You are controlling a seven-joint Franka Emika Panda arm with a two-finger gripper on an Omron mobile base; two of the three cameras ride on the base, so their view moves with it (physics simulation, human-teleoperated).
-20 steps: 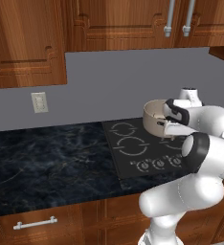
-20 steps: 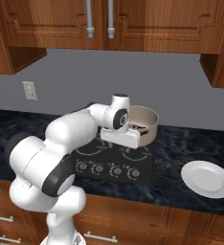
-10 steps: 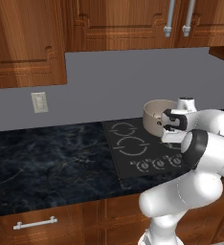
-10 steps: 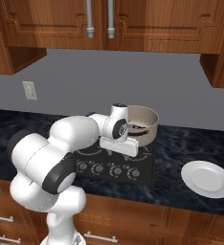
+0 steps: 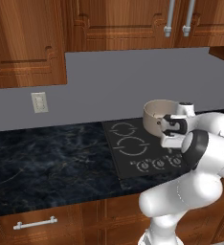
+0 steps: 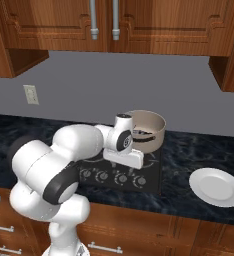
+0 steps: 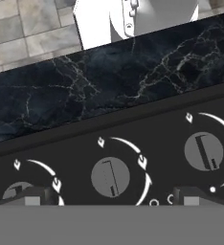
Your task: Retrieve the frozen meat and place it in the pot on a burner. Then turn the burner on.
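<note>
My pincer [image 7: 109, 196] points straight down at the knob row, its two dark fingertips [image 7: 35, 195] spread wide apart with nothing between them, one at each lower corner of the hand view. Right between the tips sits a round grey knob [image 7: 110, 176] with a raised bar across its face, ringed by a curved white arc and small flame marks. A second knob [image 7: 204, 151] of the same make lies off toward one tip, and a third [image 7: 17, 190] peeks out by the other tip, half hidden. All of them are set in the flat, glossy black glass of the cooktop [image 7: 147, 129]. Past the knobs, toward my own base, runs a band of dark marble counter [image 7: 104, 76] veined in white, then pale stone floor tiles [image 7: 28, 33].

From the base cameras, my hand [image 6: 123, 150] hangs low over the front strip of the cooktop [image 5: 128, 160]. Just behind it stands the pot [image 6: 148, 130], round, beige-cream, straight-walled, with a pale interior; I cannot tell what is inside. It sits at the back of the glass. Beside the pot, to my left, two burner rings [image 5: 131, 146] are drawn in thin white broken circles, one behind the other. Well off to my right a smooth white plate [image 6: 217, 187] lies flat on the marble. Carved wooden cabinets [image 6: 154, 25] with metal bar handles hang above a plain grey wall.
</note>
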